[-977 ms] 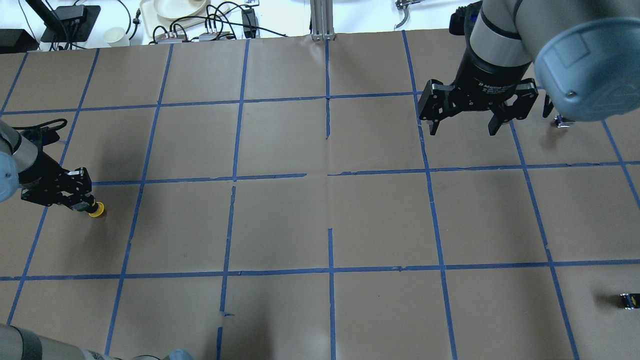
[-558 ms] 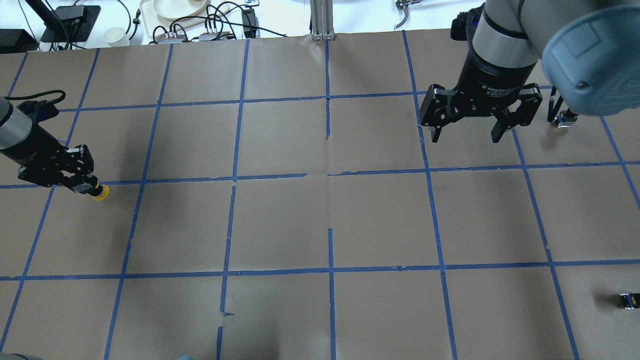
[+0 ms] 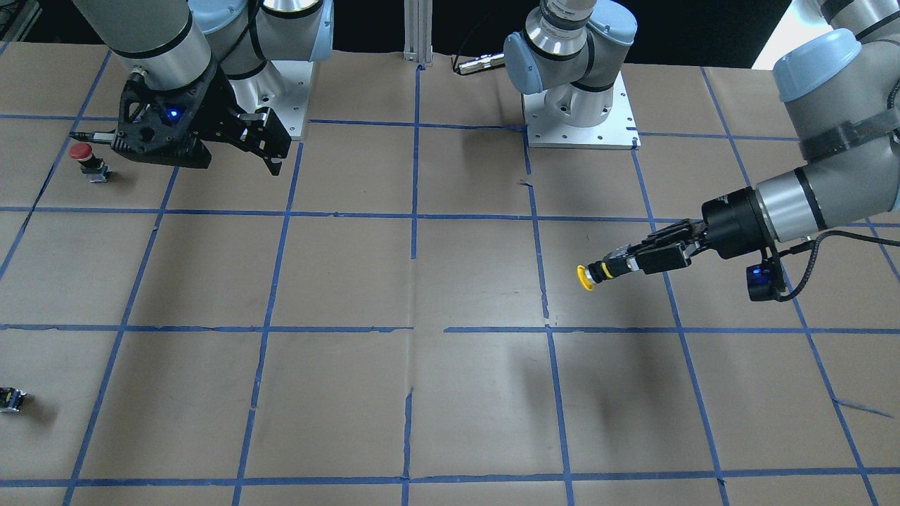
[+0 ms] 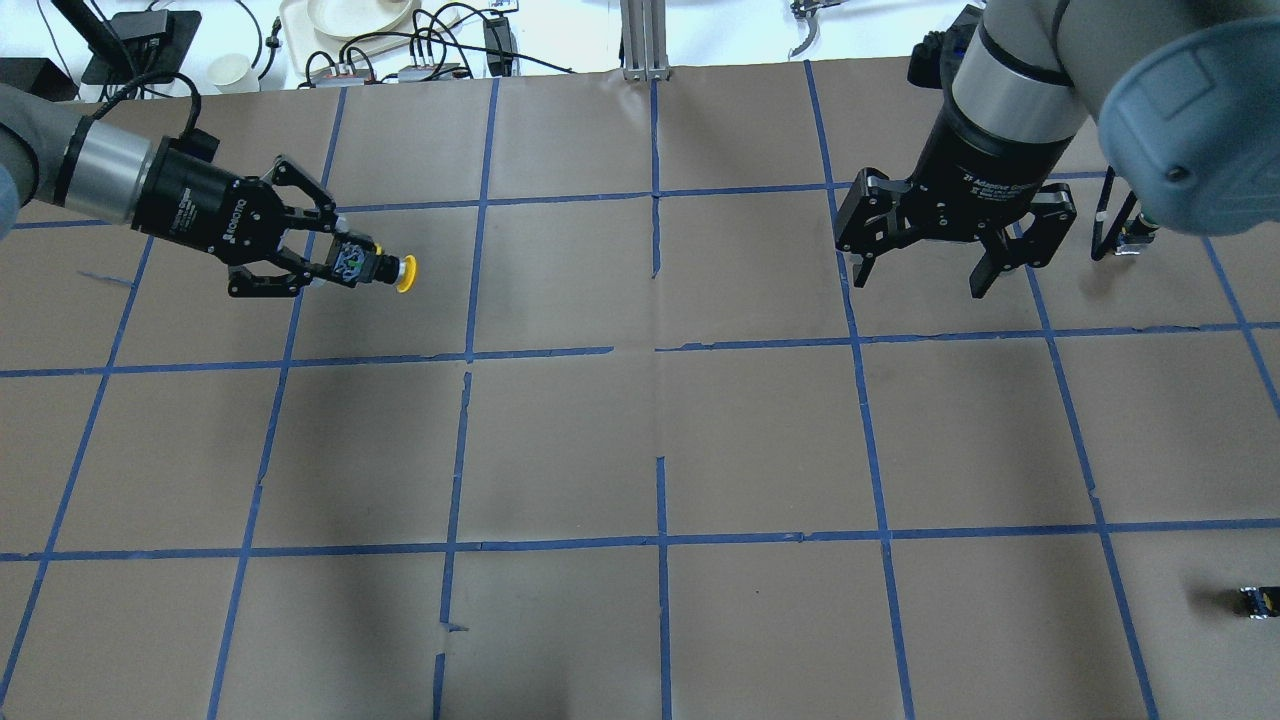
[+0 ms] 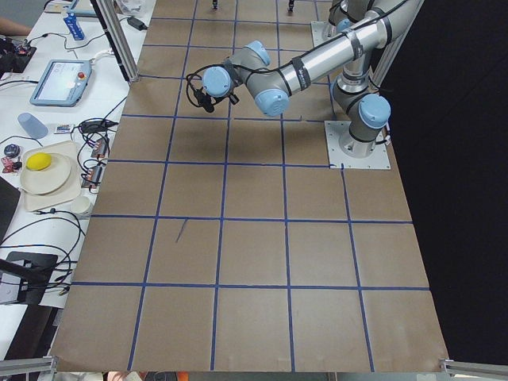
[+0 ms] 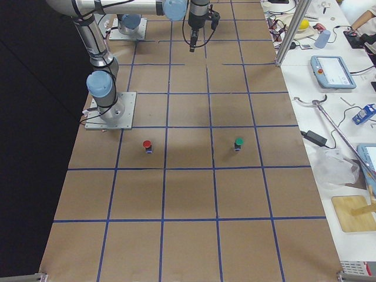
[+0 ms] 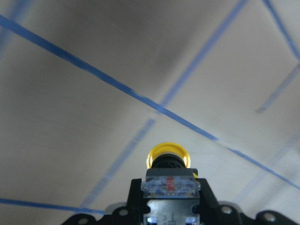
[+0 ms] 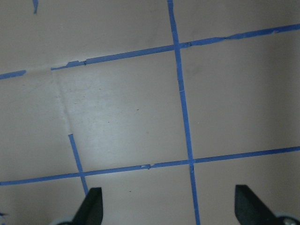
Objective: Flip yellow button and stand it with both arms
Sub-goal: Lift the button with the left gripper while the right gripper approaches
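Observation:
The yellow button [image 4: 404, 272] is held off the table by my left gripper [image 4: 352, 266], which is shut on its black-and-grey body. The button lies sideways, its yellow cap pointing toward the table's middle. It also shows in the front view [image 3: 583, 276] at the tip of my left gripper [image 3: 622, 268], and in the left wrist view [image 7: 168, 156]. My right gripper [image 4: 920, 278] hangs open and empty above the far right of the table, far from the button. Its two fingers [image 8: 92, 206] are spread wide in the right wrist view.
A green-capped button [image 3: 84, 159] stands beside my right gripper, partly hidden behind the arm in the overhead view [image 4: 1126, 240]. A red-capped button stands at the near right. The brown paper table has a blue tape grid [image 4: 660, 350].
My left gripper has lifted the yellow button from the table's left edge, carried it up, away and toward the middle, and tilted it. My right gripper has barely shifted.

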You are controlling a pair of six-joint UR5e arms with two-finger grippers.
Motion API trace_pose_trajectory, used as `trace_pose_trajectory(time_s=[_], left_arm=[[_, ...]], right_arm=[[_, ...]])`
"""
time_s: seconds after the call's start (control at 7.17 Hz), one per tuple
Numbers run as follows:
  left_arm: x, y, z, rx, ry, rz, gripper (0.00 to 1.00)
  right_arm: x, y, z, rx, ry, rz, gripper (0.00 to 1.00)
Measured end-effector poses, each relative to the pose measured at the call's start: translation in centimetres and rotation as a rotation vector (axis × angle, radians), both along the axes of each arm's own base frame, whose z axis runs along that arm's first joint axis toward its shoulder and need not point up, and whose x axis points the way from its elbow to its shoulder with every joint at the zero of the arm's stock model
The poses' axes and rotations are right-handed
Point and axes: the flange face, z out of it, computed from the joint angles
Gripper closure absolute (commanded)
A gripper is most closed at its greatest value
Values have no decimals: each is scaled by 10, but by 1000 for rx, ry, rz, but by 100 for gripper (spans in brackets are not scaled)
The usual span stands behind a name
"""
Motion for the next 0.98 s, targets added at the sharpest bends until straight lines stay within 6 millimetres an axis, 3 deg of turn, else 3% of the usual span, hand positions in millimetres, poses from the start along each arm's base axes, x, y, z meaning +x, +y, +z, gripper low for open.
trace_pose_trajectory(time_s=[0.28,0.56,0.7,0.98], left_arm=[[-72,-1,1,35,294,80,100],[-141,13,-9,65,533,126,100],[-166,19,-11,68,610,134,100],[-199,31,-16,63,702,139,100]], right_arm=[[-31,-6,-23,54,-202,-146,1],[-64,-12,-33,115,-433,-369,0],[-79,-14,-40,153,-566,-475,0],[-83,-15,-53,210,-829,-615,0]])
